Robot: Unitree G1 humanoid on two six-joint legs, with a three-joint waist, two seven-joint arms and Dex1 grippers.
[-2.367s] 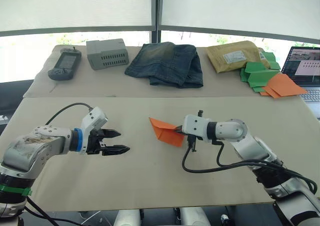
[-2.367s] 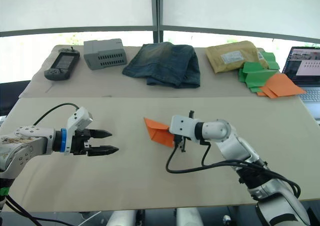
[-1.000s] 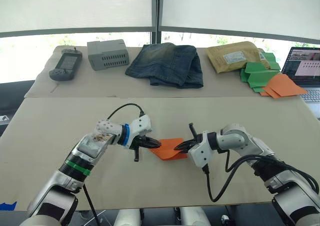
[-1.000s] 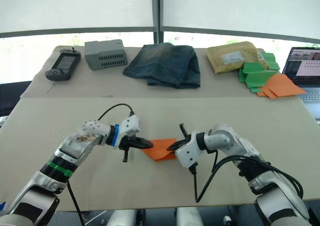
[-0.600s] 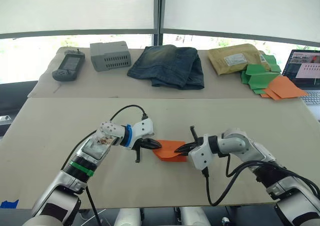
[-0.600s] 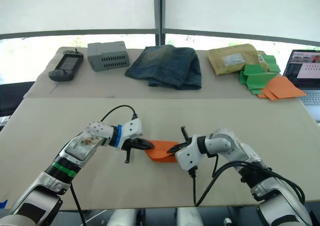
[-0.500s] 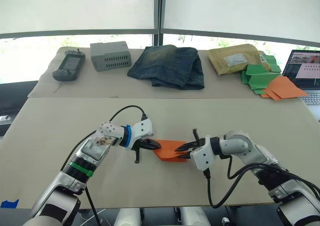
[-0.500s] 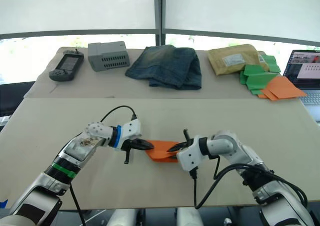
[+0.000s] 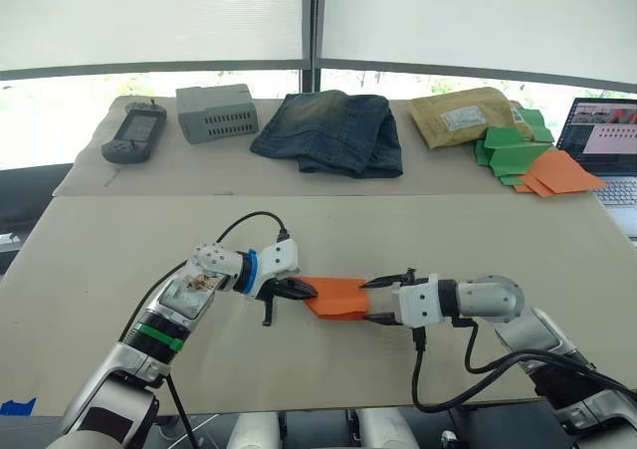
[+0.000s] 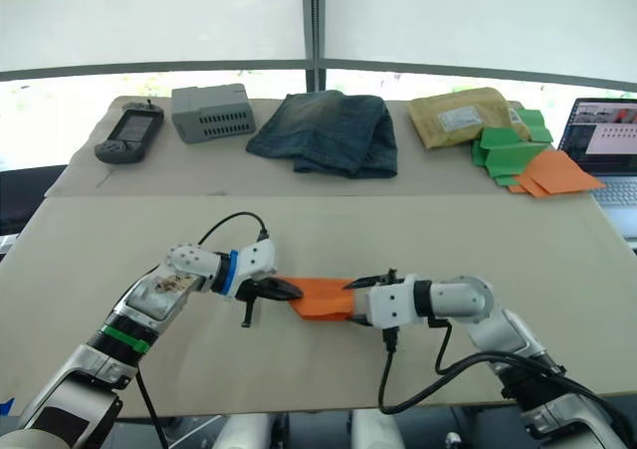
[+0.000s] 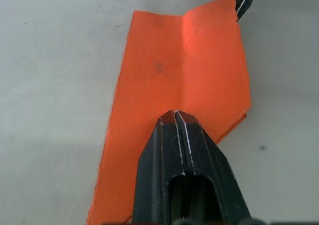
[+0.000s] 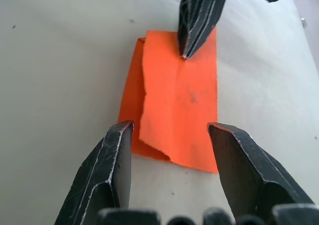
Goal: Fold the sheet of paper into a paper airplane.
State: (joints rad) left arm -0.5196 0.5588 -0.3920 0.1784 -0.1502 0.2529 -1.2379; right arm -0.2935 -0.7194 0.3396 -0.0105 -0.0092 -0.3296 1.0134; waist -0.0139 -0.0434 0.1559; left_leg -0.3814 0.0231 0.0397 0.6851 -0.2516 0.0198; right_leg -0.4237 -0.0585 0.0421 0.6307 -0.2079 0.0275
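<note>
Orange and thin, the sheet of paper [image 9: 336, 297] lies low in the middle of the frame on the tan surface [image 9: 119, 240], already creased into a flat, layered strip that is not yet a dart. At its left end the left gripper [image 9: 299, 290] has its fingers pressed together on the paper, pinning it against the surface. At its right end the right gripper [image 9: 376, 301] is spread wide, one finger on each side of the strip's end, closing on it. Paper like this is very light, limp and quick to slide or spring open at a crease, so it probably needs one end held down while the other is worked. The best hold is likely a loose edge or corner of the top layer near the right gripper, pinched gently to avoid tearing. Farther up the frame a second surface carries a handheld device [image 9: 131, 134], a grey box [image 9: 217, 112], folded jeans [image 9: 331, 130], a padded envelope [image 9: 462, 116], green and paler orange folded papers [image 9: 532, 155] and a laptop [image 9: 608, 145].
</note>
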